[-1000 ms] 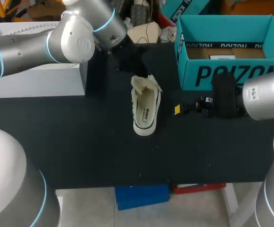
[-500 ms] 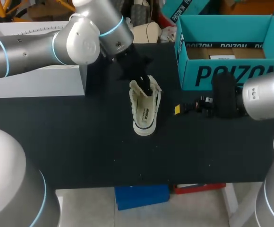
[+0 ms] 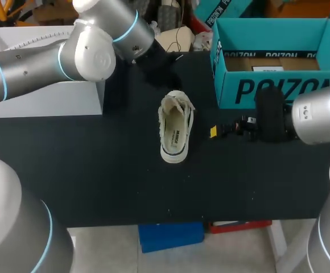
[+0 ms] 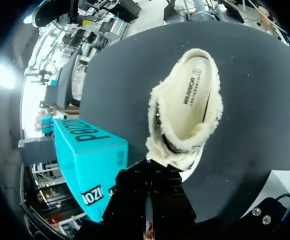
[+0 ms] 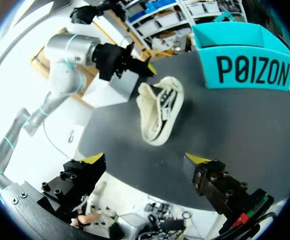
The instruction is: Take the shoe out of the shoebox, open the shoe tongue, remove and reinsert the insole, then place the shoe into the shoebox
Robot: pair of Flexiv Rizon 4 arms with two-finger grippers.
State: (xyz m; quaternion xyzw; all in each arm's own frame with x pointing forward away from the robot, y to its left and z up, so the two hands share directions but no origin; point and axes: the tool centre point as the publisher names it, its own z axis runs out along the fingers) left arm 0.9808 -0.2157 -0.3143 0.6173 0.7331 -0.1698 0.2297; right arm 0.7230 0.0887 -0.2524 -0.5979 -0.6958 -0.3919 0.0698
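Observation:
A cream shoe with fluffy lining lies in the middle of the black table, its printed insole showing. My left gripper hovers just behind the shoe's far end, apart from it. In the left wrist view its dark fingers are pressed together, shut on nothing, close to the laced end of the shoe. My right gripper stands open to the right of the shoe, one yellow tip pointing at it. The teal shoebox stands open at the back right.
A white box stands at the back left under my left arm. The shoebox is close behind my right arm. Bare black table stretches in front of the shoe towards the near edge.
Half a second ago my left gripper was down at the shoe's far end; it has since pulled back and up, away from the shoe. The right arm has kept still.

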